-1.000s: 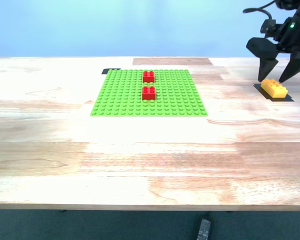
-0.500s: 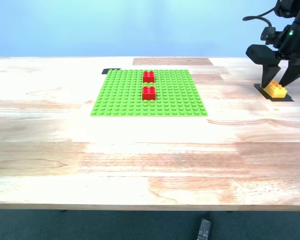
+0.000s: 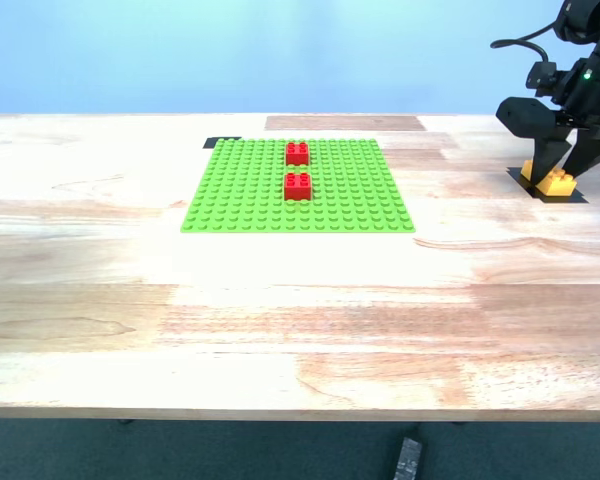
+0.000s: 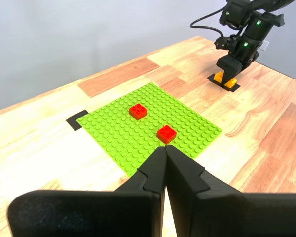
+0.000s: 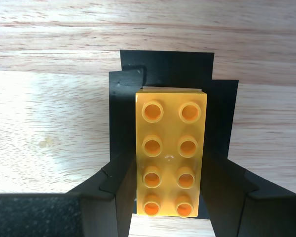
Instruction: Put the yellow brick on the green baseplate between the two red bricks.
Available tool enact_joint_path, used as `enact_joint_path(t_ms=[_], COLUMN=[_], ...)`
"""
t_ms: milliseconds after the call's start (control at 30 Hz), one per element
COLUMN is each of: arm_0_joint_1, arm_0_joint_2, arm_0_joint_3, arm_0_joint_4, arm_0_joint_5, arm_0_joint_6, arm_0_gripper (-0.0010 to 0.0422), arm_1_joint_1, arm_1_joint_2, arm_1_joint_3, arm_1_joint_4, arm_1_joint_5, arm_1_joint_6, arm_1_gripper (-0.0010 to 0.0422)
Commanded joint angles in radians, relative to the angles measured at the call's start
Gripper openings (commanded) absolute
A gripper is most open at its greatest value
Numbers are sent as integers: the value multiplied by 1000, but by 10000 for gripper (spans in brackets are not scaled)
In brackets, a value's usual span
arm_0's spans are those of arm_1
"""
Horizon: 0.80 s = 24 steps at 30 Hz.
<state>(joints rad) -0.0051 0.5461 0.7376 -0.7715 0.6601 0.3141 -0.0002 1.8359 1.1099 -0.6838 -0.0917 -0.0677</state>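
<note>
The yellow brick point(image 3: 558, 183) lies on a black tape patch point(image 5: 163, 69) at the exterior view's far right. My second gripper point(image 3: 556, 178) stands over it with one finger pressed on each long side of the brick point(image 5: 170, 153), which rests on the table. The green baseplate point(image 3: 240, 190) lies mid-table with the two red bricks point(image 3: 297, 153) point(image 3: 298, 186) in a line, a small gap between them. My first gripper point(image 4: 165, 148) is shut and empty, hanging above the table short of the baseplate point(image 4: 118, 133). It looks toward the red bricks point(image 4: 138, 110) point(image 4: 166, 133) and the second gripper point(image 4: 230, 74).
A black tape mark point(image 3: 220, 142) sits at the baseplate's far corner. A darker wood patch point(image 3: 345, 123) lies behind the plate. Bare wooden table point(image 3: 280, 330) stretches in front of the plate. A small dark object point(image 3: 408, 458) lies on the floor below the front edge.
My second gripper came down from above the yellow brick and its fingers closed in on the brick's sides. The brick, baseplate and red bricks have not moved.
</note>
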Motion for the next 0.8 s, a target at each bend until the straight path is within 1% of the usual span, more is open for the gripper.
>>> enact_joint_path(t_ms=[33, 100, 233, 367, 500, 633, 800], arm_0_joint_1=[0, 0, 0, 0, 0, 0, 0], arm_0_joint_2=[0, 0, 0, -2, -1, -2, -2], arm_0_joint_3=[1, 1, 1, 1, 1, 1, 1], arm_0_joint_4=[1, 1, 1, 0, 1, 1, 1], arm_0_joint_5=[2, 2, 2, 2, 2, 2, 2], arm_0_joint_6=[0, 0, 0, 0, 0, -1, -1], arm_0_gripper=[0, 0, 0, 0, 0, 0, 0], arm_1_joint_1=[1, 1, 12, 60, 147, 270, 428], arm_1_joint_2=[-25, -50, -105, -149, -159, -144, -97], arm_1_joint_3=[0, 5, 37, 97, 199, 304, 412], arm_1_joint_4=[8, 6, -16, -80, -173, -232, -253], arm_1_joint_5=[-6, -7, -22, -74, -124, -121, -78], arm_1_joint_6=[-21, -33, -85, -186, -286, -385, -483], arm_1_gripper=[2, 9, 10, 10, 10, 10, 10])
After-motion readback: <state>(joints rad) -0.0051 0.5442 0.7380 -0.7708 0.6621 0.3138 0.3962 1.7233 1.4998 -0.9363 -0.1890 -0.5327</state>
